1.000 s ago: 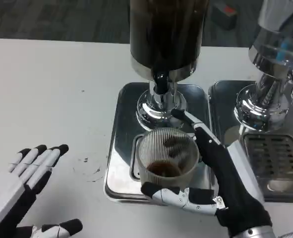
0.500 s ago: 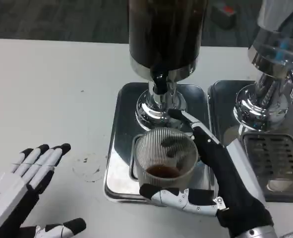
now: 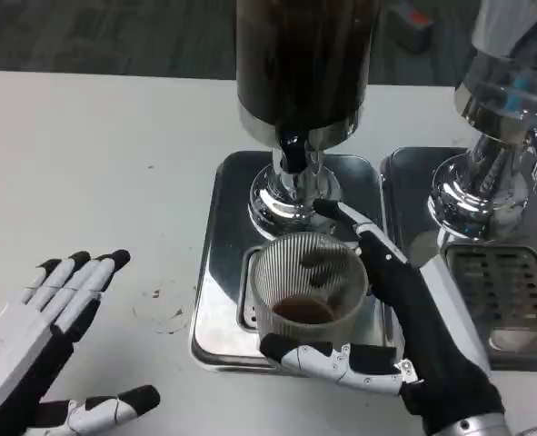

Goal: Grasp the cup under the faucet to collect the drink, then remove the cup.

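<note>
White counter (image 3: pixel 114 154), two steel trays at centre and right. We note the cup (image 3: pixel 307 291) held upright above the near part of the middle tray (image 3: pixel 215 272), just near of the dark dispenser's spout (image 3: pixel 293 150), a little brown drink in its bottom. Right hand (image 3: pixel 404 318) wraps it: thumb along the near wall, fingers (image 3: pixel 359 227) round the far right side, holding. Left hand (image 3: pixel 45 318) hovers, well to the left, fingers spread, empty. We judge the removal falls to the right hand, straight toward us.
</note>
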